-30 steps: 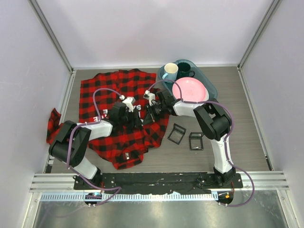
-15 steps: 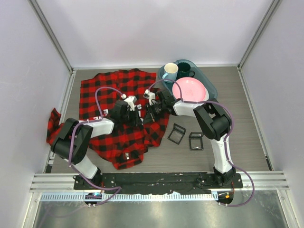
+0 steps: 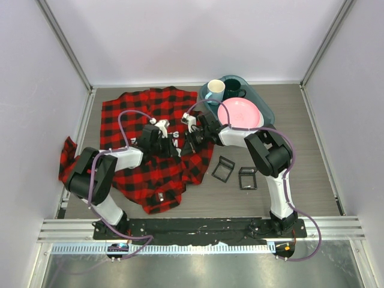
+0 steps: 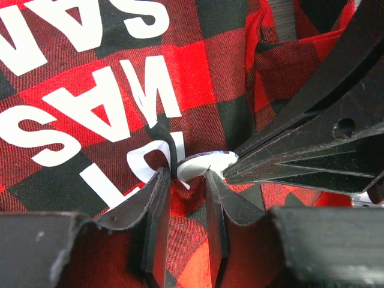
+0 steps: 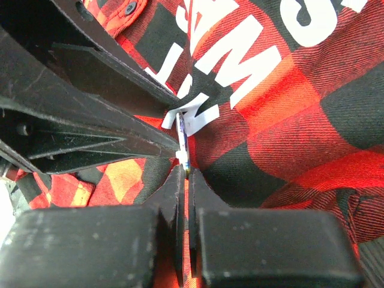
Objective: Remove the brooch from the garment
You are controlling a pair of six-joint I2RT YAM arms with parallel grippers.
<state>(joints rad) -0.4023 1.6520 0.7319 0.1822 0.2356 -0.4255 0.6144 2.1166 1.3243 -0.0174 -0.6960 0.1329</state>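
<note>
Right fingers (image 5: 173, 198) clenched on brooch (image 5: 183, 144) edge, frame centre, likely to pull it off garment (image 5: 288, 120); left fingers (image 4: 155, 204) straddle a fold beside it, probably anchoring; can't tell if gripping.

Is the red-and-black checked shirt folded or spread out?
Spread out: the red-and-black checked flannel shirt lies open across the grey wooden table, somewhat rumpled.

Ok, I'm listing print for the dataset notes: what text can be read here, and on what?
"SAM": white block print on the shirt, upside down in the left wrist view.
"WAS": same print, next line.
"NOT": same print, creased, N partly hidden.
Top view: the lettering is too small to read.
Nothing else readable.
</note>
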